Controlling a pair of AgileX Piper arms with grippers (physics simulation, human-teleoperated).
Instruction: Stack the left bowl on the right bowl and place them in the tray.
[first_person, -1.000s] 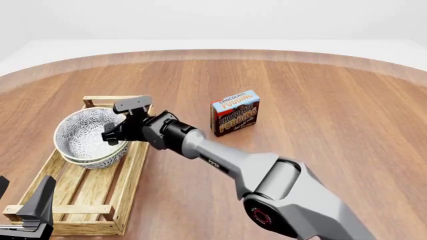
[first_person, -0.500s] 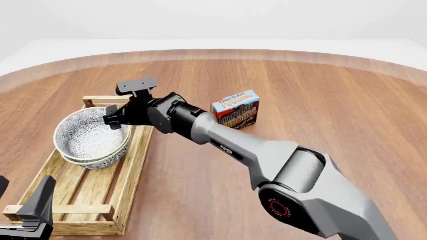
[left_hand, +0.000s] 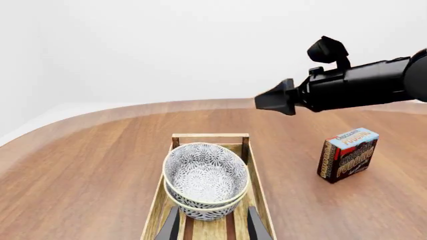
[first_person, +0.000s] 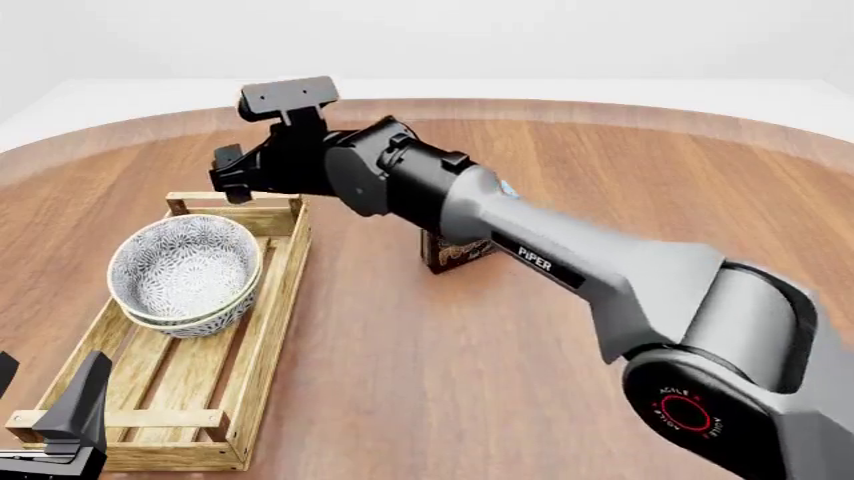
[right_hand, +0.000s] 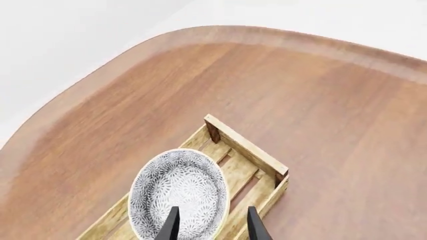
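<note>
The wooden table (first_person: 641, 200) fills nearly the whole front view, and across it from the lower right to the upper left stretches the right arm (first_person: 561, 265), its grey link stamped "PIPER" in white. Next in size is the tray (first_person: 274, 300), a long slatted light-wood crate lying in the lower left of that view. In its far half sit the two patterned bowls (first_person: 184, 272), one nested inside the other, so stacking and placing look finished. The right gripper (first_person: 238, 172) hangs above the tray's far end rail in the upper left, fingers apart and holding nothing (the right wrist view shows both fingertips spread over the bowls with air between). The step in hand reads as the release and retreat; what remains is likely only to carry that arm clear without brushing the bowl rims. The left gripper (left_hand: 212, 226) waits at the near end of the tray, fingers apart and empty. Smallest is the pudding box (left_hand: 348, 155), right of centre in the left wrist view, printed "CHOCOLATE PUDDING".
</note>
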